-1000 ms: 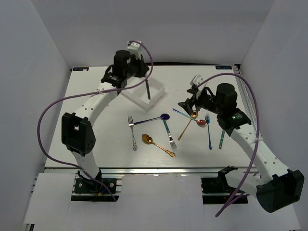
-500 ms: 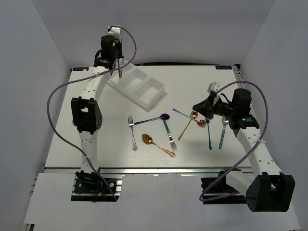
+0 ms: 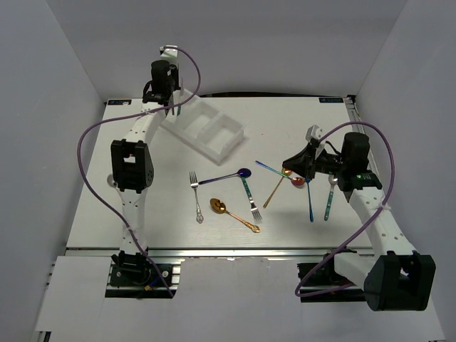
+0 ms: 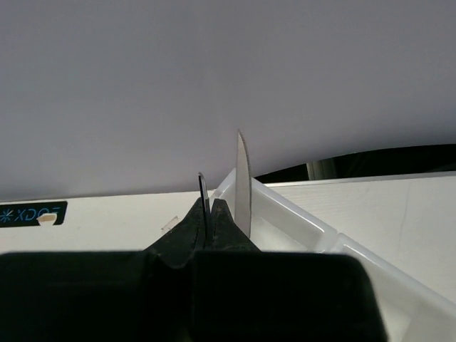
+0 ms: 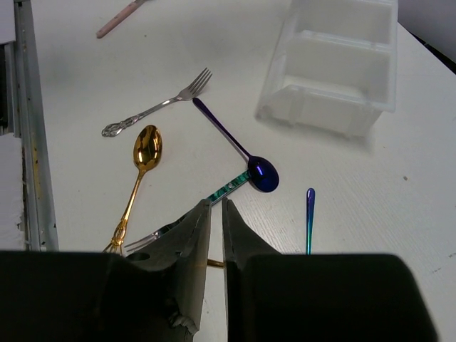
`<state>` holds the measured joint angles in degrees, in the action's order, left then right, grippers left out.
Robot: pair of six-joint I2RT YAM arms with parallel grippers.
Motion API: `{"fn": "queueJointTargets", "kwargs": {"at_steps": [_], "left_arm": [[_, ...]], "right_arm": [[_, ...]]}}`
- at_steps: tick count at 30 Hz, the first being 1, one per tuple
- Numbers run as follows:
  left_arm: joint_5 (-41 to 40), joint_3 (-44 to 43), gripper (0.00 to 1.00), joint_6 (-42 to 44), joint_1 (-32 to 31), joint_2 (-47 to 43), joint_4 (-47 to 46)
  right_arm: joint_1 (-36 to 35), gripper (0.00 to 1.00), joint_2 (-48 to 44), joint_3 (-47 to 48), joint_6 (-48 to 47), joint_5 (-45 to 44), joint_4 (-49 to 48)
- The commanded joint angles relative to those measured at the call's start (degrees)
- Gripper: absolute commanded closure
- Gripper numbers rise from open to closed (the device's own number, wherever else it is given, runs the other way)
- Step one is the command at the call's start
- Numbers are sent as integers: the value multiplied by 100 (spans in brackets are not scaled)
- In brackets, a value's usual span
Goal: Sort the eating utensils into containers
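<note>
The white three-compartment tray (image 3: 226,142) lies at the back of the table. My left gripper (image 3: 174,105) hangs over its far-left end, shut on a silver knife (image 4: 242,178) that points down beside the tray wall (image 4: 299,214). Several utensils lie mid-table: silver fork (image 3: 195,196), gold spoon (image 3: 231,212), blue spoon (image 3: 228,176), teal-handled fork (image 3: 249,196), red spoon (image 3: 298,182), blue fork (image 3: 310,199). My right gripper (image 3: 288,166) sits high over a copper spoon (image 3: 273,194). Its jaws are almost together (image 5: 211,203), with that thin gold handle seen through the slit between them.
A teal-handled utensil (image 3: 329,199) lies right of the blue fork, under my right forearm. A thin iridescent handle (image 5: 310,217) lies just left of my right fingers. A pinkish handle (image 5: 121,18) shows far left in the right wrist view. White walls close the table's sides.
My left arm carried the knife from over the tray's right part to its far-left end. My right jaws went from wide open to nearly together and came down a little over the copper spoon.
</note>
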<state>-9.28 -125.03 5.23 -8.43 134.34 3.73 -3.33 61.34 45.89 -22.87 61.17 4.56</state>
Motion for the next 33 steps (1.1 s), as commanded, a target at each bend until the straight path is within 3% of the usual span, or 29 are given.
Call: {"fn": "queueJointTargets", "kwargs": {"at_steps": [1,3,5,11,18,22,27,29,33], "left_arm": [[356,-65,100,-154,-19,-49,-154],[418,-83,95,-198,-19,4,-100],[410,-83,80,-207,-19,83,-91],[400,-48,49,-216,-19,48,-118],[602,5,31,-304,-115,-101,-39],[725,-100,27,-479,-151,-347,67],[1567,-66,22,-1234,-159,-909,609],[2235,276,18,-1717,-159,-1435,726],[3062,2397,7,-2377,-194,-2639,612]], "right_arm": [[34,81,53,43,-59,80,1],[52,80,53,34,-68,45,-7],[78,79,53,34,-68,36,-16],[272,78,27,-1,2,88,-78],[623,77,9,-97,160,229,-262],[746,76,62,-142,160,211,-289],[931,66,176,-150,178,107,-245],[983,62,229,-150,222,45,-219],[1019,56,431,42,178,-341,106]]}}
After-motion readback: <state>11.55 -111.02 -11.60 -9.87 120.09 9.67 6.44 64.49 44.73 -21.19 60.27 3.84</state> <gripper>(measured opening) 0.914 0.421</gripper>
